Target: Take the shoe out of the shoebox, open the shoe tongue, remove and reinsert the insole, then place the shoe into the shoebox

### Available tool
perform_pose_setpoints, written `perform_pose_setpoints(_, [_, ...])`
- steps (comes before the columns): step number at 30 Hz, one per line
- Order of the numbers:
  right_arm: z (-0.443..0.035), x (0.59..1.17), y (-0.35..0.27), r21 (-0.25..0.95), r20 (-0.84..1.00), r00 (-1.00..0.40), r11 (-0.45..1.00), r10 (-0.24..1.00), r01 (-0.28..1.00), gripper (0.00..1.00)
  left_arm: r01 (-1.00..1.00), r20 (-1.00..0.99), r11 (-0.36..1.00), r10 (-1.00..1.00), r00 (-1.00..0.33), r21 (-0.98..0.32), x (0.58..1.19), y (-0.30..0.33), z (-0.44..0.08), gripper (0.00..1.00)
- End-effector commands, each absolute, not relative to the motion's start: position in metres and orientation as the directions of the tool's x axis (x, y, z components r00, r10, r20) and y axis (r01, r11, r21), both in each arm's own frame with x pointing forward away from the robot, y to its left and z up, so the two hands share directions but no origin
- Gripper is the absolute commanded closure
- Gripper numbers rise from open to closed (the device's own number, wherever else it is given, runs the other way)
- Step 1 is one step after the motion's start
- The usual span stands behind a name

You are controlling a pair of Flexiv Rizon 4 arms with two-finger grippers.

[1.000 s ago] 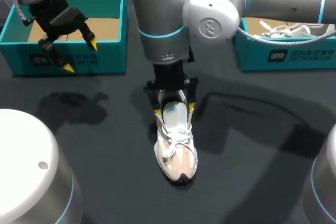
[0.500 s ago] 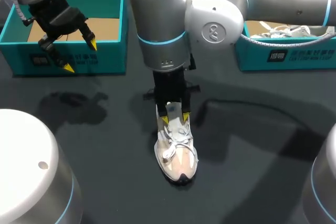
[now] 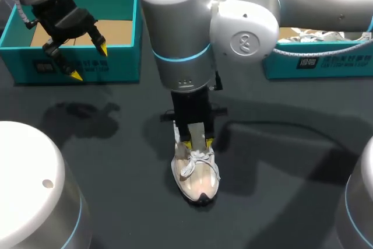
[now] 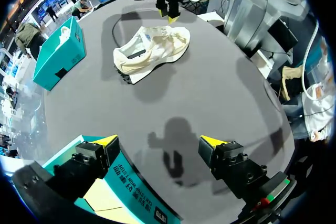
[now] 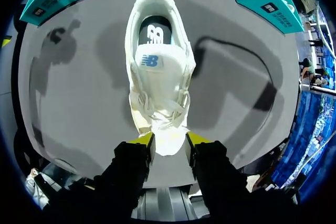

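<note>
Dark table [image 3: 116, 173]; insole [image 5: 155, 31] wrist-view only

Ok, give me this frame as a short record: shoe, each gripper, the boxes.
shoe: on the table between the boxes, sole down, laced, insole inside
right gripper: partly closed, above the shoe's laces; contact unclear
left gripper: open, empty, above the left shoebox
left shoebox: lidless, tan floor showing
right shoebox: lidless, something white with laces inside
</note>
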State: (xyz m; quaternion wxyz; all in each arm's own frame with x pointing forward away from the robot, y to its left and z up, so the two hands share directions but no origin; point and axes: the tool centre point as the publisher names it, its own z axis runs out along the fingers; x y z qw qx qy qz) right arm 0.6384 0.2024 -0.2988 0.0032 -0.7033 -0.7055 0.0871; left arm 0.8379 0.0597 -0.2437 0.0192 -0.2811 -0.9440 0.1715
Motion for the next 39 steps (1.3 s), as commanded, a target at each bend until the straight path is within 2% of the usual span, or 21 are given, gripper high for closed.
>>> perform_pose_setpoints(1, [-0.297,0.644,0.202,-0.12,-0.117,-0.019,0.005,0.993,0.993,0.72,0.525,-0.06,0.783,0.538,-0.841,-0.333,0.838,0.06,-0.244,0.0])
perform_pose_setpoints(7, [-0.303,0.664,0.202,-0.088,-0.106,-0.061,0.052,0.992,0.995,0.78,0.525,-0.06,0.783,0.538,-0.841,-0.333,0.838,0.06,-0.244,0.0])
perform_pose_setpoints(18, [-0.342,0.71,0.198,-0.082,-0.019,-0.147,0.145,0.989,0.986,0.78,0.525,-0.06,0.783,0.538,-0.841,-0.333,0.838,0.06,-0.244,0.0])
perform_pose_setpoints(25, [-0.348,0.716,0.203,-0.098,0.006,-0.17,0.169,0.985,0.981,0.78,0.525,-0.06,0.783,0.538,-0.841,-0.333,0.838,0.06,-0.244,0.0])
perform_pose_setpoints(32, [-0.321,0.705,0.211,-0.078,-0.067,-0.166,0.16,0.984,0.984,0.75,0.525,-0.06,0.783,0.538,-0.841,-0.333,0.838,0.06,-0.244,0.0])
perform_pose_setpoints(39, [-0.344,0.717,0.209,-0.1,-0.034,-0.193,0.189,0.981,0.977,0.77,0.525,-0.06,0.783,0.538,-0.841,-0.333,0.838,0.06,-0.244,0.0])
